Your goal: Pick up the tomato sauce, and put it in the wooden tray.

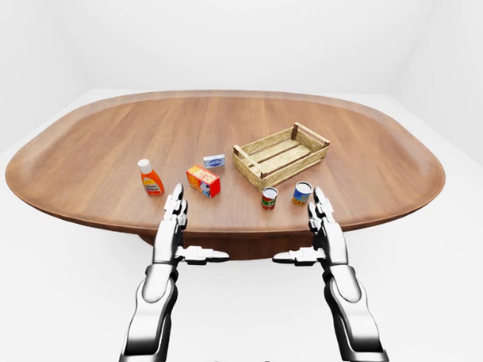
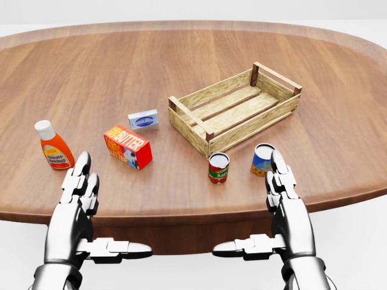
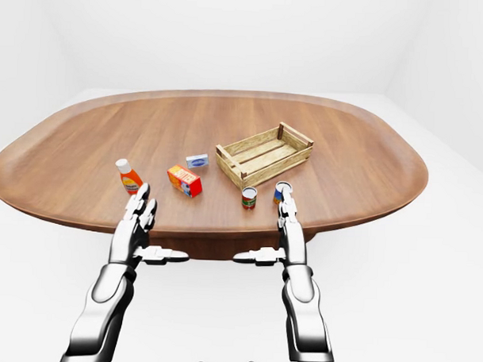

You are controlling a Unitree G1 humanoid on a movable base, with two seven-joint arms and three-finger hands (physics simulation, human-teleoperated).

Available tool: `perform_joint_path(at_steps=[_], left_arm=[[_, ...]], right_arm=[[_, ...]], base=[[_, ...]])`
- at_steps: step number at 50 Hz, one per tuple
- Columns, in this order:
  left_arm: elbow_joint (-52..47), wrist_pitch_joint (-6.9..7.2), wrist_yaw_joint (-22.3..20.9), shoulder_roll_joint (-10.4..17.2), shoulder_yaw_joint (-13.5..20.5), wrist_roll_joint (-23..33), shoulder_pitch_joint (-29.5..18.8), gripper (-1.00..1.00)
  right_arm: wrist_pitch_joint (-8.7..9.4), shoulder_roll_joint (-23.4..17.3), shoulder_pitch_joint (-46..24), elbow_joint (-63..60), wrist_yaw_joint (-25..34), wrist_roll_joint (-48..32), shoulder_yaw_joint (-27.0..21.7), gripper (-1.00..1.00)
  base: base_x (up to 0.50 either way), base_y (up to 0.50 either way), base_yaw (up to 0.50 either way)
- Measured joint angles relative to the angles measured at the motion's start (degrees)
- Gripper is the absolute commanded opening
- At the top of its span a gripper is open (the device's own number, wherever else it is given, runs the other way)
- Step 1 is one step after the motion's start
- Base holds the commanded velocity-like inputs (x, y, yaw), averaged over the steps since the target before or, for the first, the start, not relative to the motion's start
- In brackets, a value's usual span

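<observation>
1. An oval wooden surface (image 2: 181,66) is seen from above, with all the objects grouped toward its near edge.
2. The ketchup, an orange bottle with a white cap, is stood upright at the near left of the surface, well apart from the wooden tray (image 2: 234,109).
3. The wooden tray is placed right of centre, turned at an angle, and nothing is seen inside it.
4. A red and yellow butter box (image 2: 127,146) is laid between the bottle and the tray, and a small blue and white box (image 2: 143,119) is set just beyond it on the far side.
5. A red-labelled can (image 2: 218,167) is stood upright near the tray's near corner, and a blue-labelled can (image 2: 263,159) is stood just to its right.
6. The left hand (image 2: 75,205) is held released at the near edge of the surface, fingers extended toward the far side and thumb pointed inward; nothing is grasped. Its fingertips are near the ketchup, without touching it.
7. The right hand (image 2: 284,202) is likewise held released, fingers straight and thumb pointed inward, with nothing grasped. In the head view its fingertips overlap the blue-labelled can; contact cannot be told.
</observation>
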Motion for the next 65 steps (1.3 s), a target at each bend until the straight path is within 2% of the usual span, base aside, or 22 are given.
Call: perform_joint_path(at_steps=[8, 25, 41, 65], left_arm=[[-2.3, 0.0, -0.1, 0.0, -0.1, 0.3, 0.5, 1.0], [-25.0, 0.0, -1.3, 0.0, -0.8, 0.9, 4.2, 1.0], [-36.4, 0.0, -2.2, 0.0, -0.2, 0.9, 5.1, 1.0], [-40.4, 0.0, -2.9, -0.1, 0.6, 1.3, 5.1, 1.0]], right_arm=[[1.92, 0.0, 0.6, -2.7, 0.0, -0.3, 0.3, 1.0], [1.92, 0.2, 4.1, -25.0, 0.3, -0.5, 2.1, 1.0], [1.92, 0.0, 5.5, -37.7, 0.5, -0.4, 3.2, 1.0], [1.92, -0.2, 6.9, -42.1, 1.8, 0.4, 3.4, 1.0]], base=[[0.0, 0.0, 0.0], [0.0, 0.0, 0.0], [0.01, 0.0, 0.0], [0.5, 0.0, 0.0]])
